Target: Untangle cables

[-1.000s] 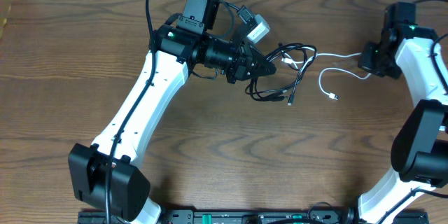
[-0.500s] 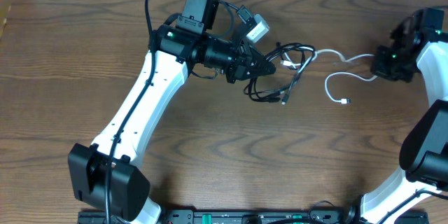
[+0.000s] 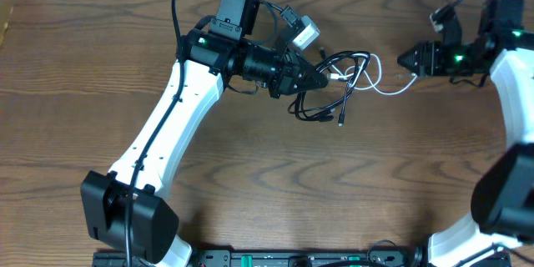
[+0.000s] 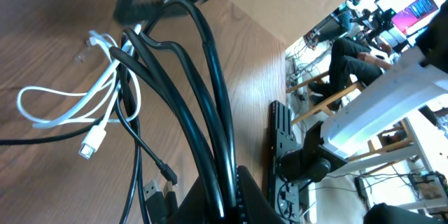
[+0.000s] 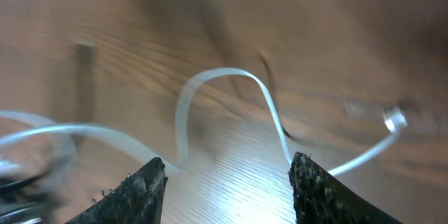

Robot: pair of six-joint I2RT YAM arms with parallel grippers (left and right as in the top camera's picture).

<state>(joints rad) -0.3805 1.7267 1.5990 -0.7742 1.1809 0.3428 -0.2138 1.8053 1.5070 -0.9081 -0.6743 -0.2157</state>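
Clamping black cable [image 3: 360, 79] is the left gripper [image 3: 321, 78]; right gripper [image 5: 227, 161] gapes

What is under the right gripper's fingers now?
The white cable loops on the table between the open fingers, ungripped. Where it runs behind them is covered.

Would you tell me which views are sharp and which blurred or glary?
Overhead: sharp, evenly lit, white cable crisp. Left wrist: black cable near the lens soft. Right wrist: fingers sharp, table blurred, glare on the table between the fingers.
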